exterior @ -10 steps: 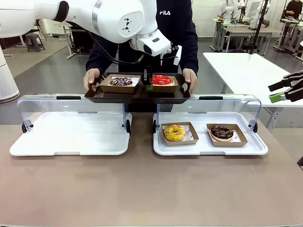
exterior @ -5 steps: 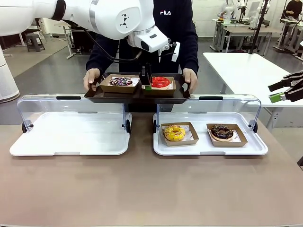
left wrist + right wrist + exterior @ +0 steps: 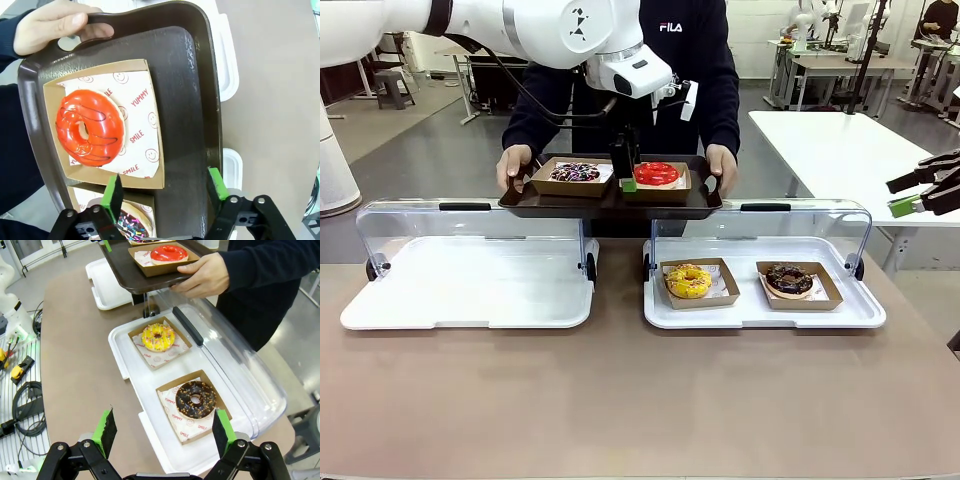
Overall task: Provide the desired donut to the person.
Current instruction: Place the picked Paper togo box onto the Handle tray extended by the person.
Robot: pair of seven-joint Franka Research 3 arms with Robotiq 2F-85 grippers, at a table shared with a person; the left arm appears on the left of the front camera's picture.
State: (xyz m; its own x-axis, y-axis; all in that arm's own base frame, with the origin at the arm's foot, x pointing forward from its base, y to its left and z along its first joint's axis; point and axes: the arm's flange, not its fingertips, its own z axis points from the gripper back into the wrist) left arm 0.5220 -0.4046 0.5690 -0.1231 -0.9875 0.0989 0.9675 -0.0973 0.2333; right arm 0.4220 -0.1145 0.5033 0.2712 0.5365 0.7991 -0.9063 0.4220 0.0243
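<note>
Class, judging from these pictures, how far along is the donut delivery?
Done: the red donut sits in its carton on the dark tray the person holds, beside a sprinkled donut. In hand: nothing; the left hand hangs open above the tray. Left: drawing that arm away. The yellow donut and chocolate donut lie in the white tray.

A wide brown table [image 3: 620,400] takes up the near part of the room. Beyond it the floor [image 3: 430,150] is smooth grey and reflects the overhead light softly. To the right stands a white table [image 3: 840,150] with a plain top. Farther back on that side are more work tables [image 3: 840,60] with dark frames and equipment on them. At the far left a small grey stool [image 3: 392,88] sits on the floor near dark furniture legs. In the right wrist view, black cables [image 3: 22,405] and a yellow plug [image 3: 17,371] lie on a white slatted surface beside the brown table.
</note>
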